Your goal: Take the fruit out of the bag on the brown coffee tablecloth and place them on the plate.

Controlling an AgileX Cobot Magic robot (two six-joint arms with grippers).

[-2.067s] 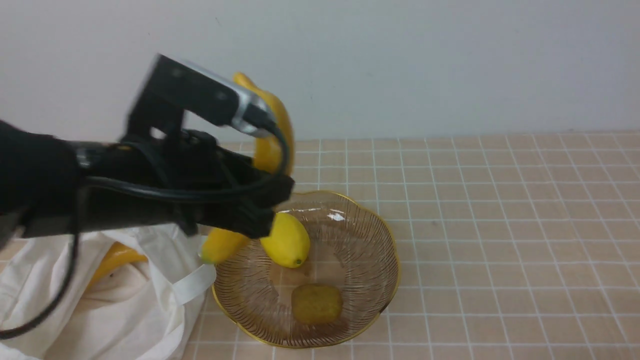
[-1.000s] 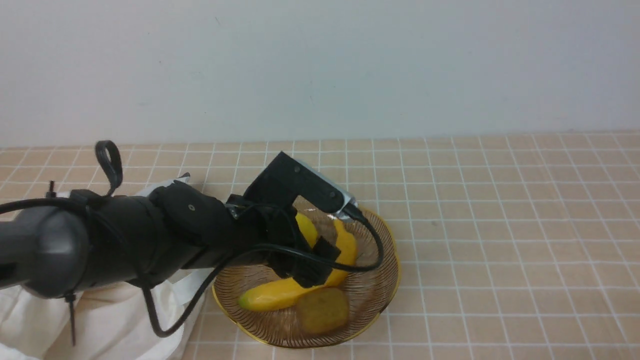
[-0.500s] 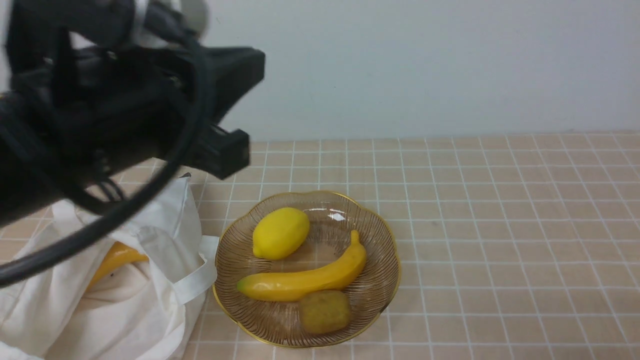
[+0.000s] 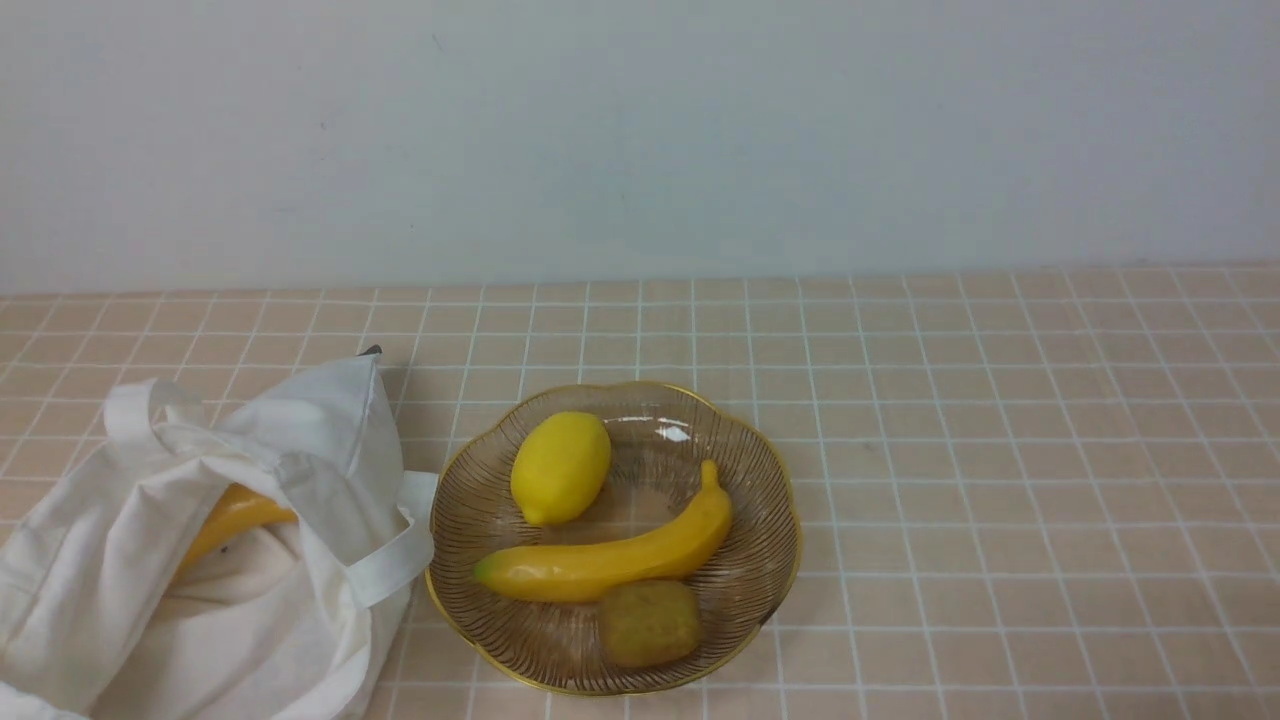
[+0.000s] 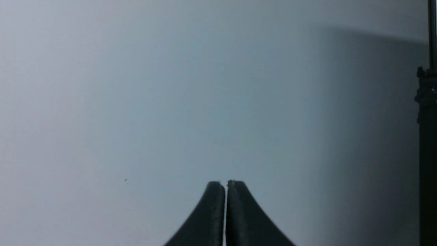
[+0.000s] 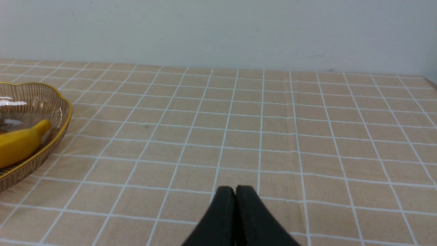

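A yellow banana [image 4: 610, 556] lies in the ribbed glass plate [image 4: 745, 440] with the gold rim, on the peach-tan grid tablecloth [image 4: 1000, 450]. A second banana [image 4: 232, 517] shows partly inside the white tote bag [image 4: 140, 600] at the front left, next to the plate. Neither arm shows in the front view. My left gripper [image 5: 226, 182] is shut and empty, facing only the grey wall. My right gripper [image 6: 235, 188] is shut and empty, low over the cloth to the right of the plate [image 6: 65, 116], whose banana's tip [image 6: 20, 143] shows there.
A lemon [image 4: 560, 467] and a brownish-green kiwi-like fruit [image 4: 648, 622] also lie in the plate. A grey wall [image 4: 640, 130] runs behind the table. A dark stand [image 5: 426, 136] shows at the edge of the left wrist view.
My left arm carried the banana from the bag to the plate, let it go there, then rose and left the front view. The lemon shifted slightly.
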